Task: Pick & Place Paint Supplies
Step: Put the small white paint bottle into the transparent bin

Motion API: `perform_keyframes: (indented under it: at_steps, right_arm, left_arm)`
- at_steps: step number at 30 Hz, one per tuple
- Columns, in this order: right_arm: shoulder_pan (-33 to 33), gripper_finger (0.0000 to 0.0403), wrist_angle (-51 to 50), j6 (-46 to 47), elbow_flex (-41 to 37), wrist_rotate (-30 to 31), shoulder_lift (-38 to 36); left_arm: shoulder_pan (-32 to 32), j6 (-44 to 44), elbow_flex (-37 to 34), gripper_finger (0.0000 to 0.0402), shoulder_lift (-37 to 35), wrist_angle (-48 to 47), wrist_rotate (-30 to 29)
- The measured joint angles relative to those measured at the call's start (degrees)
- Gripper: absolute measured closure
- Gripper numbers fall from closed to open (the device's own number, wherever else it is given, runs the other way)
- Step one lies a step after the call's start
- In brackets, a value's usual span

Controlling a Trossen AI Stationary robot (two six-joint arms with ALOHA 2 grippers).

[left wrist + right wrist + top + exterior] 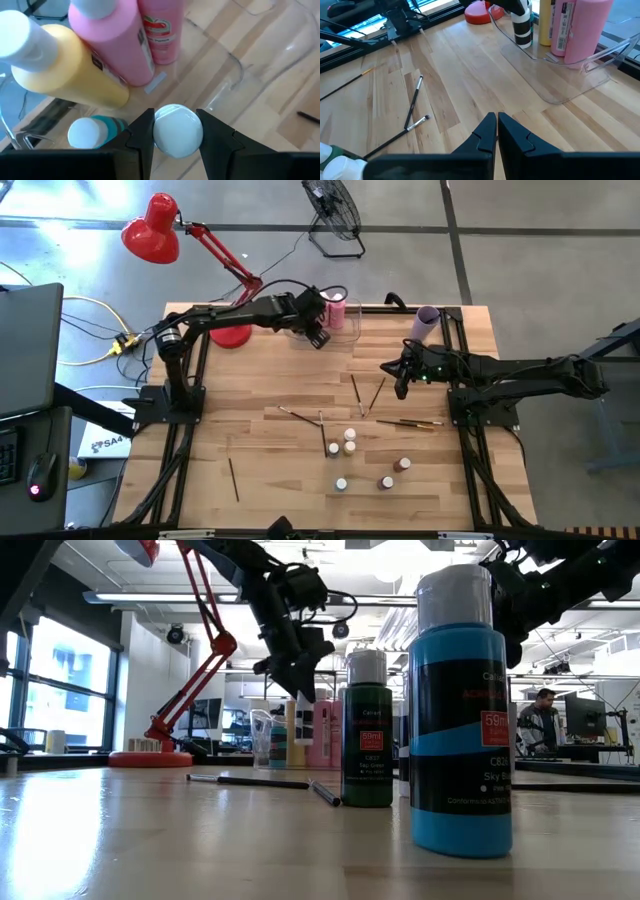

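Observation:
My left gripper (177, 125) hangs over the clear bin (560, 95) at the table's far middle, shut on a tiny white-capped bottle (522, 25) with a white body and dark label. Two pink bottles (117, 40), a yellow one (65, 67) and a tiny teal one (92, 132) are in the bin. Several tiny bottles (350, 442) stand on the near middle of the table, and brushes (365, 393) lie flat around them. My right gripper (496, 125) waits shut above the table at the right, touching nothing. My left gripper pinches the tiny bottle's white cap (177, 137) between its two fingers (142, 130), one on each side. The fingers slant down from the table's left side. The bottle (305, 725) hangs upright below them, its bottom clear of the table.
A lilac cup (427, 322) stands at the far right by the right arm. A red desk lamp (155, 230) stands at the far left corner. Right in front of the low camera stand a green bottle (367, 730) and a blue one (460, 710), with a brush (262, 781) behind.

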Motion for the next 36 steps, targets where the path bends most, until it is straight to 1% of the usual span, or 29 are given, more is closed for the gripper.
perform_keyframes:
  at_steps: [8,12,20,24,26,36]
  right_arm:
    - [0.0,0.0395,0.0,0.0,0.0,0.0,0.0]
    - [0.0,0.0395,0.0,0.0,0.0,0.0,0.0]
    - [0.0,0.0395,0.0,0.0,0.0,0.0,0.0]
    - [0.0,0.0395,-0.1,0.0,0.0,0.0,0.0]
    - [0.0,0.0395,-0.1,0.0,0.0,0.0,0.0]
    - [0.0,0.0395,-0.1,-0.1,0.0,0.0,0.0]
  left_arm:
    - [0.0,-1.7,-2.8,0.0284,0.0,1.9,-0.2]
    - [0.0,-4.5,-3.6,0.0284,0.0,2.6,-0.2]
    - [0.0,-5.5,-5.3,0.0284,0.0,5.4,-0.6]
    - [0.0,-6.0,-6.2,0.0284,0.0,7.1,-2.7]
    - [0.0,-6.0,-6.7,0.0284,0.0,8.0,-2.7]
    - [0.0,-6.2,-8.1,0.0281,0.0,8.5,-3.4]
